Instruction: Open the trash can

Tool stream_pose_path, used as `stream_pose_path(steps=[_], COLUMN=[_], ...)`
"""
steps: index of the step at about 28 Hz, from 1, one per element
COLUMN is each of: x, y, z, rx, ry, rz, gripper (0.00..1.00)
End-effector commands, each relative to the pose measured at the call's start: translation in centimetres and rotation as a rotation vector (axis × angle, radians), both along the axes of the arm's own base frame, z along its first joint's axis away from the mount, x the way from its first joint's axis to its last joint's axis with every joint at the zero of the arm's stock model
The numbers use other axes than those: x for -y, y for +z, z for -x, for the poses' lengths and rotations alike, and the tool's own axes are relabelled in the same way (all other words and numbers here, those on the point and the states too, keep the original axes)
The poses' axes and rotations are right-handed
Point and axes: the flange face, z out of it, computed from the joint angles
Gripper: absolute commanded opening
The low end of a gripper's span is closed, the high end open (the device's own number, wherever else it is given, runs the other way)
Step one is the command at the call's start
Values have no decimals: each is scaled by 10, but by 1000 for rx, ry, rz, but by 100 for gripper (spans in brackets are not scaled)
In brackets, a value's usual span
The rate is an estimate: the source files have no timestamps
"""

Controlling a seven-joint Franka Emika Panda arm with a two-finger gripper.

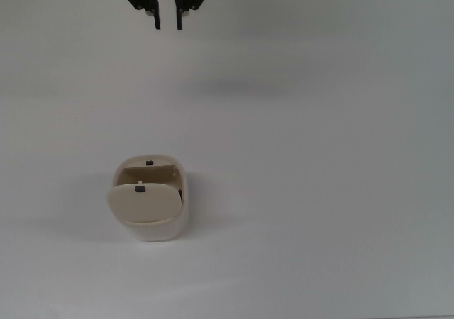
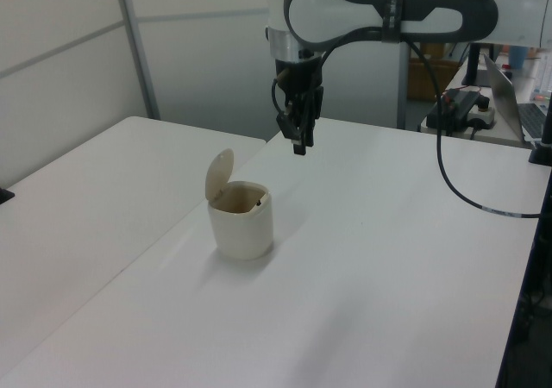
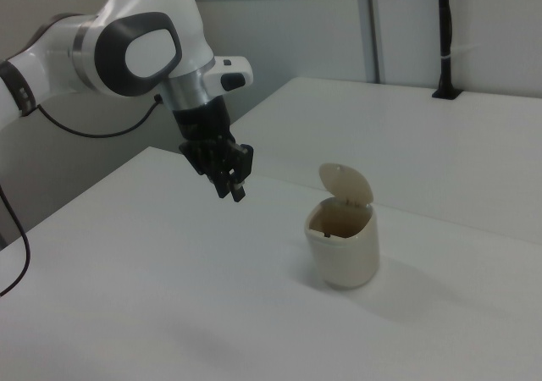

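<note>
The black two-finger gripper (image 1: 167, 21) hangs in the air with its fingers spread a little apart, holding nothing and touching nothing. Well apart from it, below it in the top view, the small cream-white plastic trash can (image 2: 241, 224) stands upright on the white table (image 1: 319, 156). Its flat beige lid (image 3: 345, 183) is tipped up, hinged on the side away from the gripper, so the mouth faces the gripper.

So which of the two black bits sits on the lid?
The top view's lower one, on the raised lid; the other sits on the trash can's rim.
</note>
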Motion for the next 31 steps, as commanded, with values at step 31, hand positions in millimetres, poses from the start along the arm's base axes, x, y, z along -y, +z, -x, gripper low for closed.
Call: stream_pose_path(steps=[31], x=[-12], y=[-7], z=[6], rx=[-15], ry=[-68], rz=[-29], gripper=[100])
